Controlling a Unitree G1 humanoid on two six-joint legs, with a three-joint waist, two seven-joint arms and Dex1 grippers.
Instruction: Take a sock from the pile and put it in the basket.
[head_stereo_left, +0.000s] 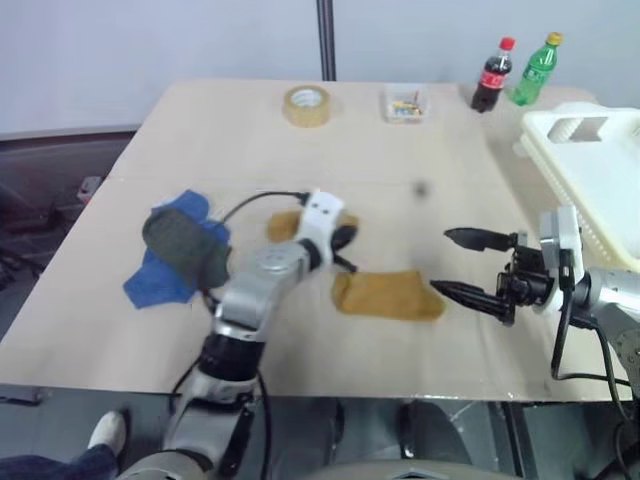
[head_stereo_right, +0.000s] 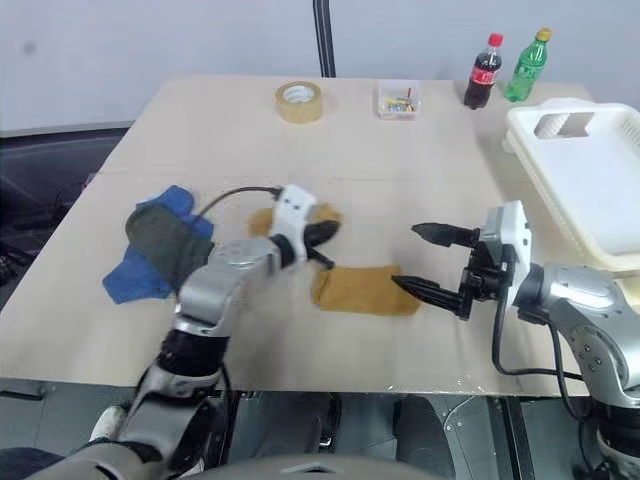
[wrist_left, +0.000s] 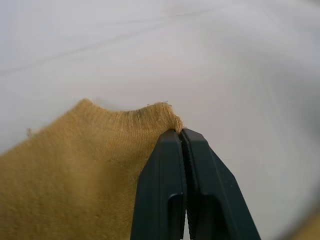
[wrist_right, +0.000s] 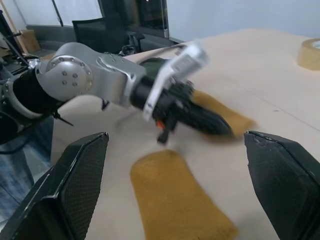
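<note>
My left gripper is clamped on the edge of a mustard sock, just right of the pile. My right gripper is spread wide, right of the pile. Basket sits far right of the pile.

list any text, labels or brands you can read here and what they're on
No text can be read.
Cola bottle, red label: print too small to read.
Green bottle: label too small to read.
Tape roll, clear box, basket: no lettering to be seen.
</note>
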